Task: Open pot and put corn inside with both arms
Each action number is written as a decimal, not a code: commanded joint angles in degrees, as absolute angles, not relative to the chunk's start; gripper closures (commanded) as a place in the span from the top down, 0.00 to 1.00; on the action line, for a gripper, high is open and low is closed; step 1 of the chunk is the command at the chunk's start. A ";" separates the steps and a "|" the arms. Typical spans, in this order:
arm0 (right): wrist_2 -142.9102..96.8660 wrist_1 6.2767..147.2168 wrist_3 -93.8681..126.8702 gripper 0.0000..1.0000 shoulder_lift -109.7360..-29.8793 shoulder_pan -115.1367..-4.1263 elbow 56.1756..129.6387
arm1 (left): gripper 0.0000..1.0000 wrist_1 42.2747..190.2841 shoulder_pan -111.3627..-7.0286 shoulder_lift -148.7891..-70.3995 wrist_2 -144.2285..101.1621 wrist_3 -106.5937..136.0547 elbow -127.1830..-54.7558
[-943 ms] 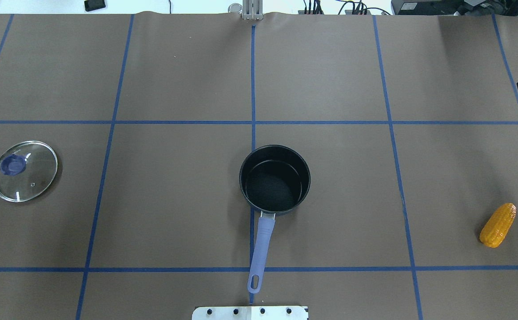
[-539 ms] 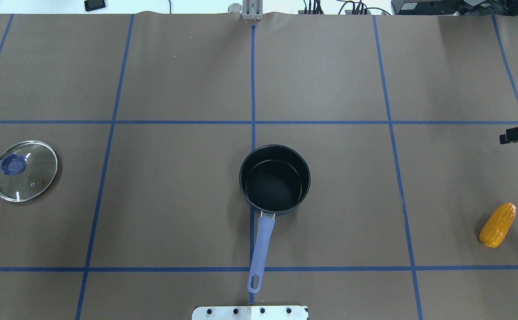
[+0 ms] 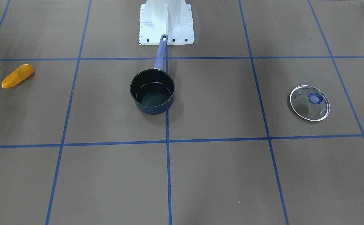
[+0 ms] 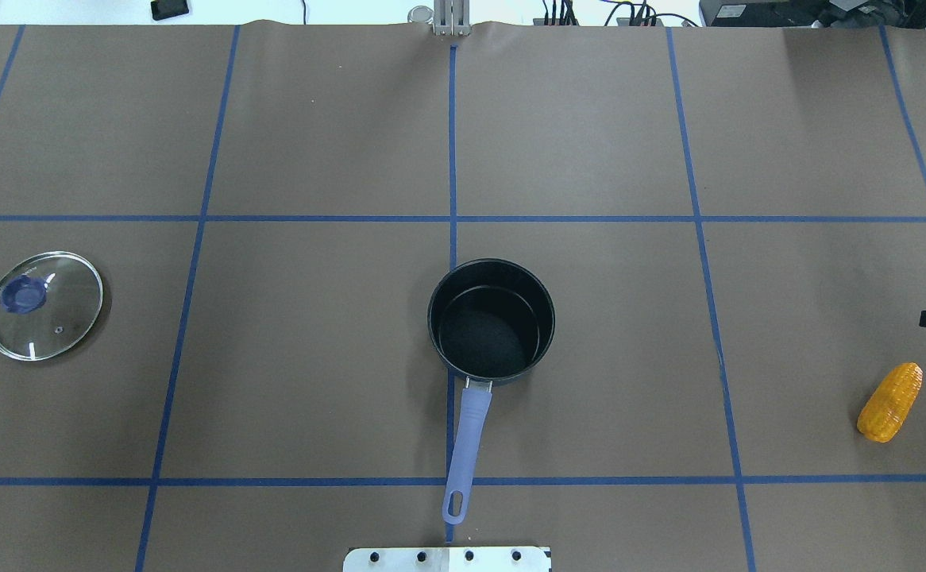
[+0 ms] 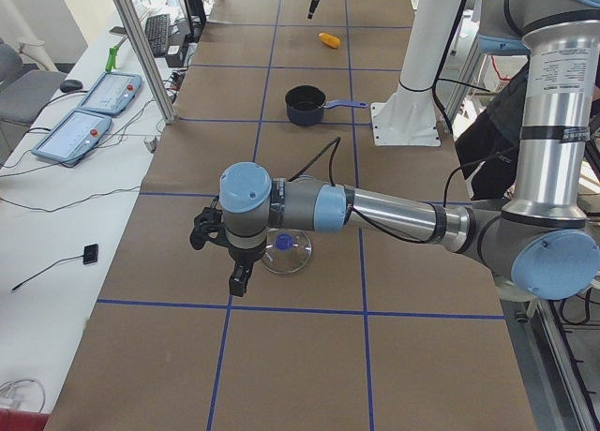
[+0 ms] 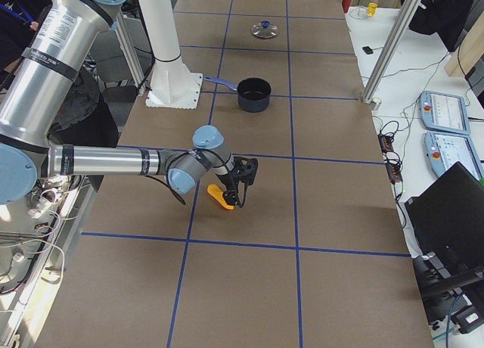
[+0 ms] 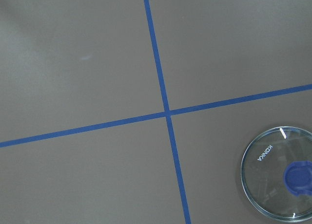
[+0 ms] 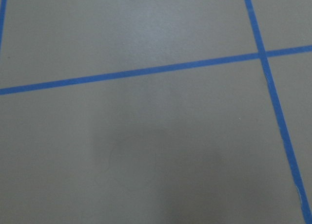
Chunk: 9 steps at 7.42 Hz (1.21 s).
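Right gripper (image 6: pixel 242 191) near corn (image 6: pixel 220 197), uncovered pot (image 6: pixel 254 94) far beyond

Overhead and front-facing cameras look from opposite sides, sharing the pot (image 4: pixel 491 334).

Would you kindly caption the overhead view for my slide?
Uncovered pot at centre, glass lid far left, corn far right.

Pot (image 4: pixel 491 322) at table (image 4: pixel 312 373) centre, lid (image 4: pixel 44 306) far left, corn (image 4: pixel 890 402) far right
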<state>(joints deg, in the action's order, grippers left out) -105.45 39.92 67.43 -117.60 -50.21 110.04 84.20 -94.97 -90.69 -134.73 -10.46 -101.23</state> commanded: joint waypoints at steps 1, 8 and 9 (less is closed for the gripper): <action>-93.74 38.41 78.88 0.96 -118.92 -37.50 110.04 | 0.99 84.20 -94.92 -90.62 -134.65 -10.46 -101.69; -77.35 38.50 92.28 0.94 -120.93 -17.85 108.02 | 0.99 84.20 -94.92 -90.62 -134.65 -10.63 -101.69; -77.00 38.50 92.55 0.79 -120.94 -17.67 108.02 | 0.99 84.20 -94.92 -90.62 -134.65 -10.63 -101.69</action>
